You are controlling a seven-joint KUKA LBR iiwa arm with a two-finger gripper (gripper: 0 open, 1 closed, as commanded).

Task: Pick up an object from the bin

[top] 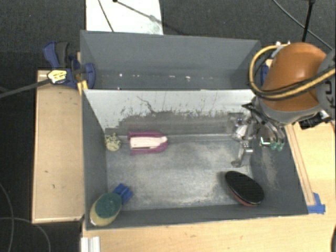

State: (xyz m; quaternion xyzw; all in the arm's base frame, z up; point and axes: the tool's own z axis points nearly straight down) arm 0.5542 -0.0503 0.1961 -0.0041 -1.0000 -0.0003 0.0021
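In the front-left corner of the bin (178, 180) a round yellow-green scrubber with a blue end (108, 205) is seen tucked against the walls, where a grasp would be hampered. Further back on the left, a small beige lump (112, 142) lies just beside a pink-and-white block (148, 142), both near the foot of the back wall. To the right, a black oval thing with a red edge (244, 188) lies flat near the front wall, well apart from the rest. The tool (242, 159) is seen just behind it; how wide the tool stands cannot be told. The black oval is judged the nearest candidate. It is best straddled across its narrow axis, with the tool centred over it and lowered straight down before being closed, so that the smooth, domed shell is not squeezed out sideways.
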